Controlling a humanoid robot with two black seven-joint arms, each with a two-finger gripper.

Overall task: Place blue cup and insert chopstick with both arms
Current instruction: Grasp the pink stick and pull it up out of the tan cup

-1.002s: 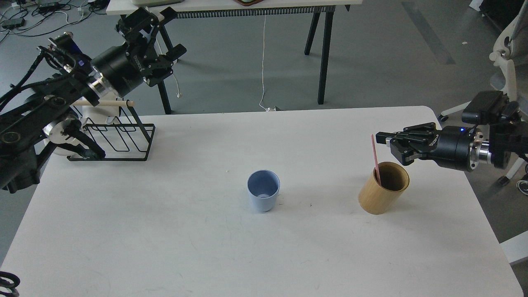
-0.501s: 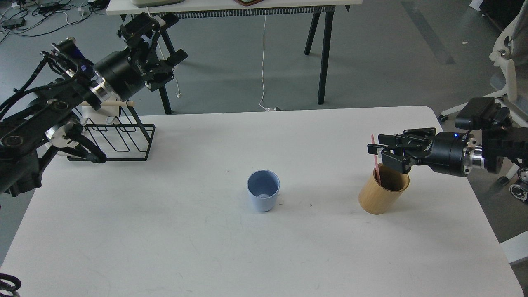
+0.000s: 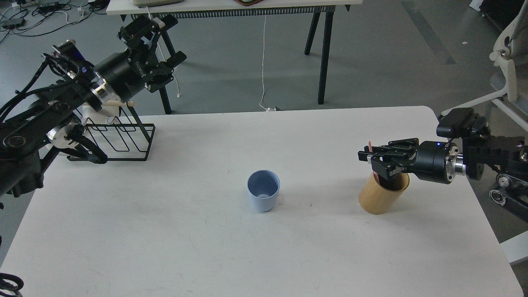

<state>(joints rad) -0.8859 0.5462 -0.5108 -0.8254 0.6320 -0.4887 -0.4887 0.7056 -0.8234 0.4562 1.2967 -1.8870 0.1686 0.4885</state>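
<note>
White table [image 3: 165,231], grey floor [image 3: 371,53]; left gripper [image 3: 159,43] jaws wide; right gripper [image 3: 371,159] jaws unclear.

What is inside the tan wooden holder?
The pink chopstick stands in the tan holder; only its tip shows above the right claw. The claw covers the holder's mouth, so the rest is hidden.

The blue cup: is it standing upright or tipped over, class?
Upright. The blue cup stands on its base on the table, mouth open upward, its inside bottom visible.
</note>
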